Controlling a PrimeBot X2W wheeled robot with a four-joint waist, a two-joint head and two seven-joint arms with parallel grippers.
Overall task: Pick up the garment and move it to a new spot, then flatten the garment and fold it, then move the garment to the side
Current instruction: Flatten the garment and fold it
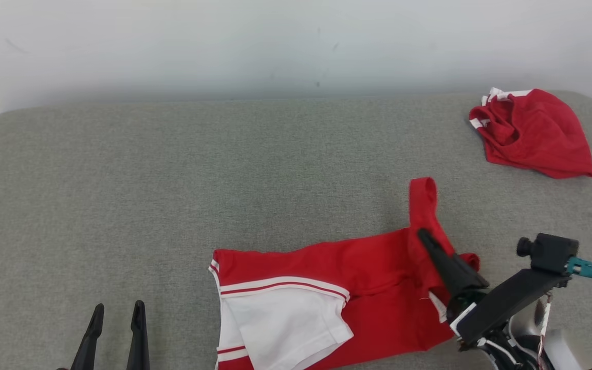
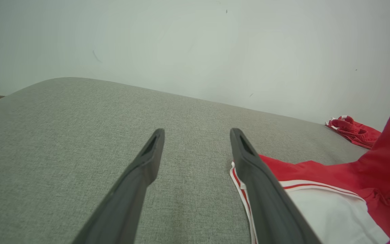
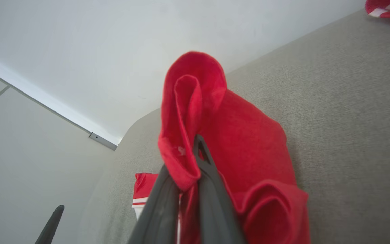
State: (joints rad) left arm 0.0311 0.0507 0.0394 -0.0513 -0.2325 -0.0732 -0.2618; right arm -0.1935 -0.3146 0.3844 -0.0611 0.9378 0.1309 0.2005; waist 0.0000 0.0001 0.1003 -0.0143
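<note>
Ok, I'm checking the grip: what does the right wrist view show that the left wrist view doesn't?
Right wrist view: the right gripper, fingers shut on a raised fold of the red garment, plus a pale trim strip. Left wrist view: the left gripper, both fingers spread open above the grey cushion, empty. Shared: garment, cushion, white wall, and a second red garment bunched far off.

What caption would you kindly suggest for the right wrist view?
Right gripper, jaws shut on a fold of the red garment, over grey upholstery.
</note>
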